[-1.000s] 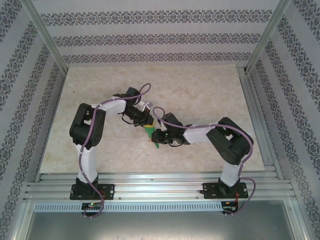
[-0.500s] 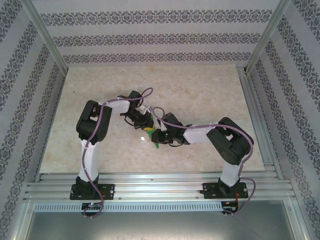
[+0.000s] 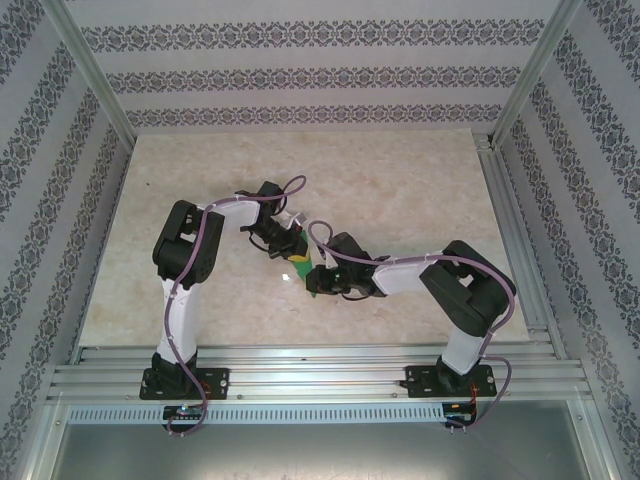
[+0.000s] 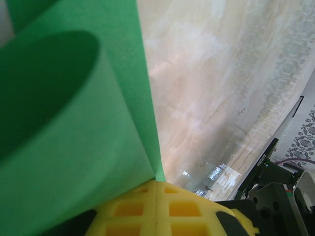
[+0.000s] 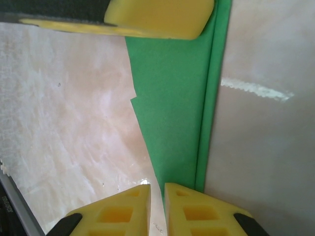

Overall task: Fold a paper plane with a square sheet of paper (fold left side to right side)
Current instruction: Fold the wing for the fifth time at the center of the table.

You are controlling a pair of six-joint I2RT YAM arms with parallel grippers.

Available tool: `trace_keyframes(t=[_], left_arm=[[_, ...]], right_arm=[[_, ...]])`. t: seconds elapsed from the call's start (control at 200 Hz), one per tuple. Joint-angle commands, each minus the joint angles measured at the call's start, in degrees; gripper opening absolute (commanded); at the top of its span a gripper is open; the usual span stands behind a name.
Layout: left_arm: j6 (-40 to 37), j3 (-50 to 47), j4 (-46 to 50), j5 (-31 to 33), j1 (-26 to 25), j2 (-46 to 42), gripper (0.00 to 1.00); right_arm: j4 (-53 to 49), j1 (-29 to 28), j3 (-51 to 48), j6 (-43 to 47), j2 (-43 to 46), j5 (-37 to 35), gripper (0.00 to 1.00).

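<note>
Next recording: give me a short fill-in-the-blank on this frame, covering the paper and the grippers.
The folded paper is ___ in colour. The left gripper is ___ on the paper. The finger pads of the right gripper are ___ in colour.
Missing words: green; shut; yellow.

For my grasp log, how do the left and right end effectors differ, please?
The left end effector is shut on the green paper; the right end effector shows a slit between its pads, grip unclear. Paper curls at the left one, lies creased flat at the right. Both have yellow pads.
</note>
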State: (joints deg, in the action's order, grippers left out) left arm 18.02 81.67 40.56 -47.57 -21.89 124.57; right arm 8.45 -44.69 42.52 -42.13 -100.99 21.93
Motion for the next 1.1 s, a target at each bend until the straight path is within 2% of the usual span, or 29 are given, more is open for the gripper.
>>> trace_keyframes(t=[0.0, 0.43, 0.59, 0.789, 1.094], left_arm=[[-1.3, -0.3, -0.7, 8.2, 0.6, 3.6, 0.00], [-1.6, -0.3, -0.6, 8.5, 0.8, 4.1, 0.00], [-2.1, -0.2, -0.4, 7.9, 0.8, 3.8, 0.00], [-3.0, -0.2, 0.5, 7.8, 0.8, 2.9, 0.00], [-2.9, -0.5, 0.3, 7.4, 0.8, 2.2, 0.00]], right_arm=[[-7.1, -2.7, -3.0, 0.6, 0.2, 3.8, 0.16], [-8.5, -5.1, -4.9, 1.0, 2.4, 4.2, 0.16], [-10.6, -4.9, -5.6, 0.9, 6.6, 5.3, 0.17], [-11.6, 1.3, -2.5, 1.3, 14.6, 7.0, 0.18], [-8.5, 2.3, 6.5, 2.2, 3.2, 7.2, 0.17]])
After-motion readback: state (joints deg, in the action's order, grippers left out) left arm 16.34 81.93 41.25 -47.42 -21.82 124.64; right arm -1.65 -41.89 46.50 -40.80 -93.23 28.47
